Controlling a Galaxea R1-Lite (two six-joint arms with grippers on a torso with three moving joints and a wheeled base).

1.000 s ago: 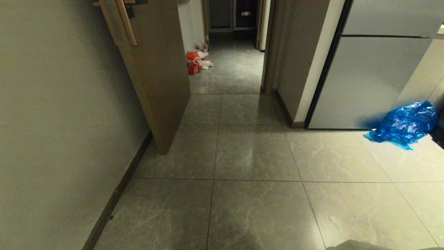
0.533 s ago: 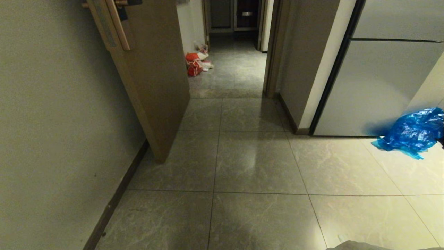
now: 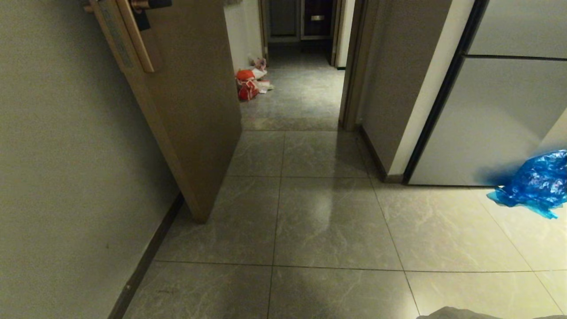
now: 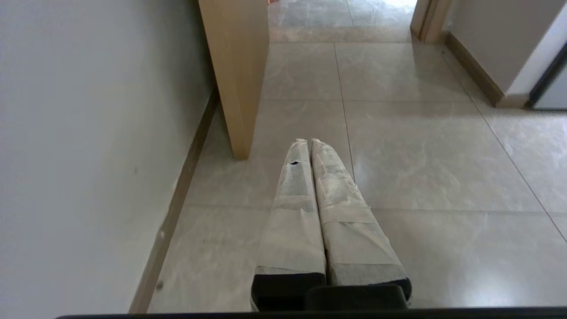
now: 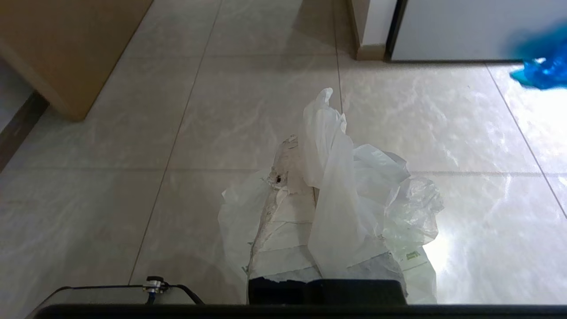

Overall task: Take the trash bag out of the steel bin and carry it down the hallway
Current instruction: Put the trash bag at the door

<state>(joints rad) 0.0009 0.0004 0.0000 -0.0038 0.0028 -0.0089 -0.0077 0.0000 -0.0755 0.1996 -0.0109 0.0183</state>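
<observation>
Between the pads of the right tool [image 5: 305, 146], the thin, crinkled, translucent white plastic trash bag [image 5: 350, 199] is pinched tight, its folds draped over the paper-wrapped fingers [image 5: 283, 208] and a scrap of green printing showing low on one side. That tool shows only in the right wrist view, held low over the grey marbled floor tiles [image 3: 328, 217]. The left tool [image 4: 310, 141] hangs parked at the robot's left, its 2 wrapped fingers pressed together on nothing.

Across the last second the whole head view has shifted: the tan wooden door [image 3: 195, 110] on the left stands closer, the crumpled blue plastic sheet [image 3: 536, 184] by the pale grey cabinet front [image 3: 487, 124] has slid toward the right edge, and the dark-framed passage ahead fills more of the picture. Neither arm has changed pose, so I judge the base is rolling forward rather than anything on the floor moving. No steel bin is in sight, which suggests the bag is already out and the carry down the hallway is under way.

Further along the passage, an orange-red bag [image 3: 246, 86] lies with other litter against the left wall. The gap between the door edge and the right-hand wall corner [image 3: 390, 155] is the tight spot to steer through, with the bag dangling low on the right.
</observation>
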